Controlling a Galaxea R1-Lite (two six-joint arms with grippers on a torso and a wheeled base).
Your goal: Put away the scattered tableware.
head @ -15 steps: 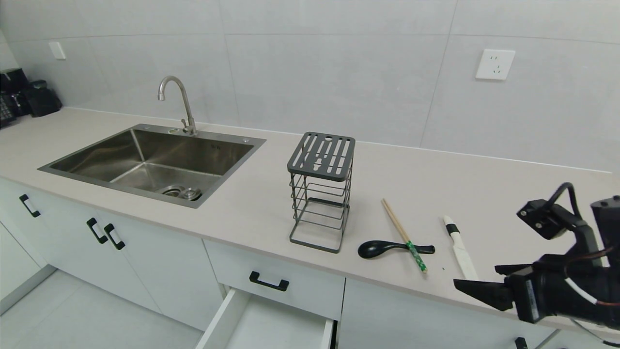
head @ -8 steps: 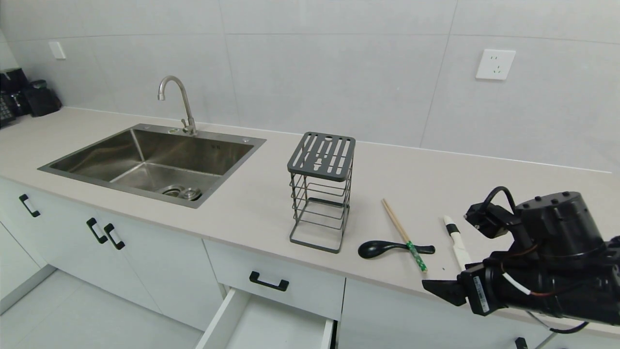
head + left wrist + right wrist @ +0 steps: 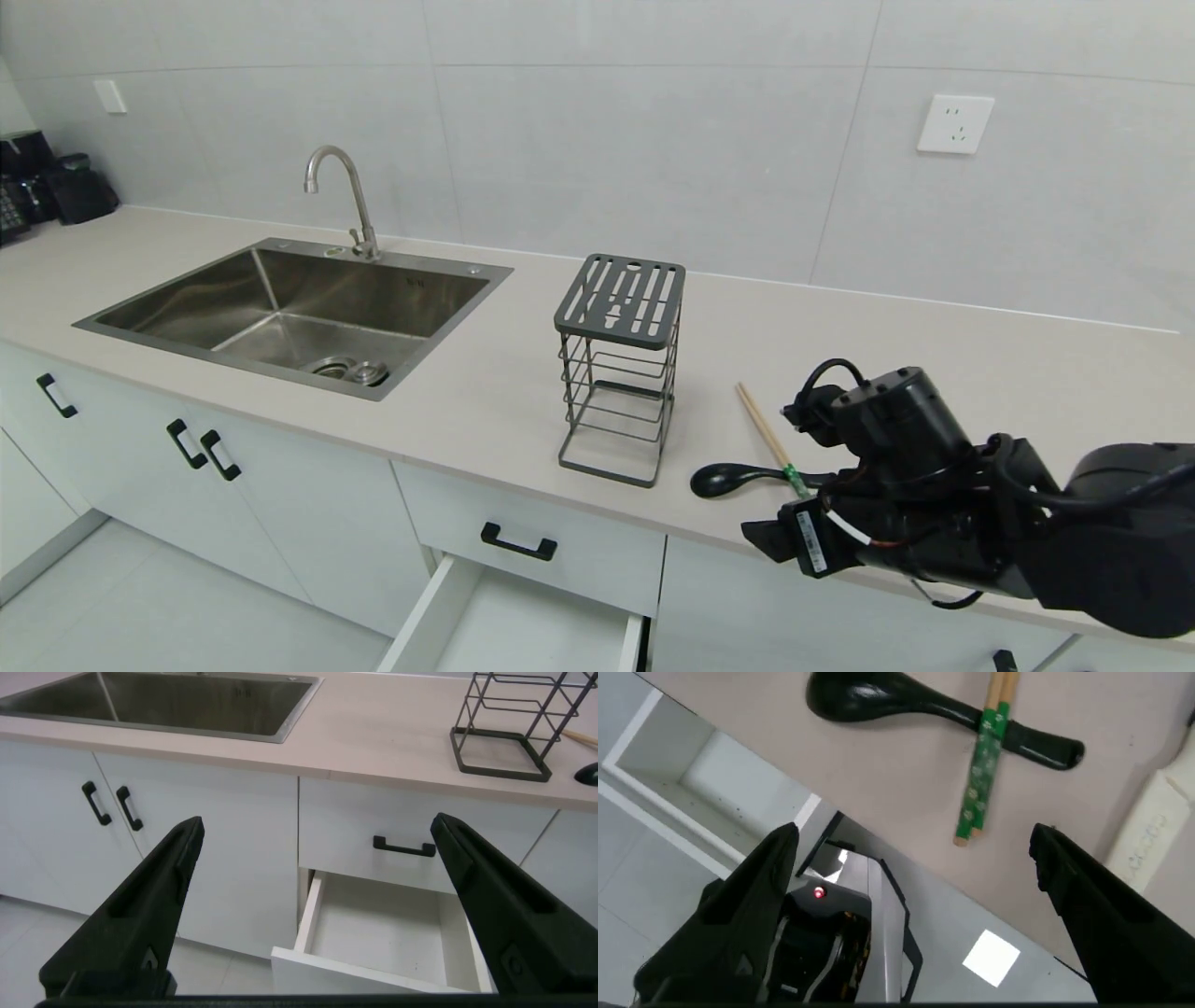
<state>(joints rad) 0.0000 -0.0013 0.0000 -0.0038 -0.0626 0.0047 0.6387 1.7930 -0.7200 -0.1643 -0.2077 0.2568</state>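
Head view placed my right end effector (image 3: pixel 767 539) above the front edge of the surface (image 3: pixel 467 392), just beside the handle end of the black spoon (image 3: pixel 724 479). The right wrist view confirmed it spread wide apart, gripping nothing.

The spoon lay flat near the front edge of the surface. The pair of chopsticks (image 3: pixel 761 425) lay across its handle, touching it, with their green-patterned ends toward the edge. A white utensil (image 3: pixel 1158 821) lay on the surface just beside the chopsticks, on the side away from the spoon's bowl; I could not identify it further.

The dark wire rack (image 3: pixel 618 364) stood upright on the surface between the sink (image 3: pixel 280 308) and the spoon, apart from both.

My left end effector (image 3: pixel 308 905) was held above surface height in front of the white cabinets, also spread apart and gripping nothing. It faced a pulled-out drawer (image 3: pixel 383 933) beneath the rack.
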